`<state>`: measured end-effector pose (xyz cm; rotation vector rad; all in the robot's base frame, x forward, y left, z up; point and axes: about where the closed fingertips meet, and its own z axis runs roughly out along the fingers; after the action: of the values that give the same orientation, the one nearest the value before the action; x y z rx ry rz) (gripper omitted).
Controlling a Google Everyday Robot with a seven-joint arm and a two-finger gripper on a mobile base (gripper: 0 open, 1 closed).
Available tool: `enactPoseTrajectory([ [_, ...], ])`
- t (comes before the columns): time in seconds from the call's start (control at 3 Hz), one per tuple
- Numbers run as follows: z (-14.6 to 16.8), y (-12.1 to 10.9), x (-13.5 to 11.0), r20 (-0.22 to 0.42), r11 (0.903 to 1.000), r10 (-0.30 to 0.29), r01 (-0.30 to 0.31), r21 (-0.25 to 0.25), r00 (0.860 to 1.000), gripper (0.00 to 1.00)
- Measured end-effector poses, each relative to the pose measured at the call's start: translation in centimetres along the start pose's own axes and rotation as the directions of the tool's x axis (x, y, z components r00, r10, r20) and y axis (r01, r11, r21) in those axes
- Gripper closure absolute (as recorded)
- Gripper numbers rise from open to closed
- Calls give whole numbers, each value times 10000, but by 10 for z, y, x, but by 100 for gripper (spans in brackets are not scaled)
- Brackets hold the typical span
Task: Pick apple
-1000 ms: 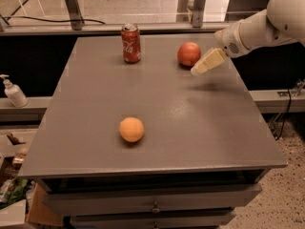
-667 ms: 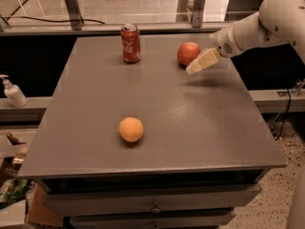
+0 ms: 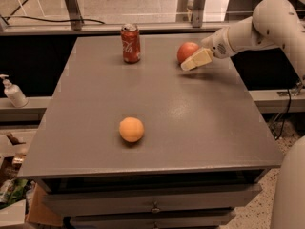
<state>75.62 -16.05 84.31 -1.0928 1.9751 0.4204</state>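
Near far edge, tool (image 3: 191,62) beside apple (image 3: 186,51) (close)

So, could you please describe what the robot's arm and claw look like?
The arm is smooth, rounded and white, with a small dotted round patch near the wrist. The claw, beside the apple, is blocky and pale cream.
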Motion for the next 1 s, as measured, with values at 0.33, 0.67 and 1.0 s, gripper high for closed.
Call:
enactPoseTrajectory([
  [0.33, 6, 4, 0, 272, 9998, 36, -31, -182, 9996, 41],
  [0.67, 9, 10, -1, 412, 9993, -77, 92, -357, 9991, 65],
  [1.0, 3, 13, -2, 533, 9990, -137, 160, -429, 9985, 87],
])
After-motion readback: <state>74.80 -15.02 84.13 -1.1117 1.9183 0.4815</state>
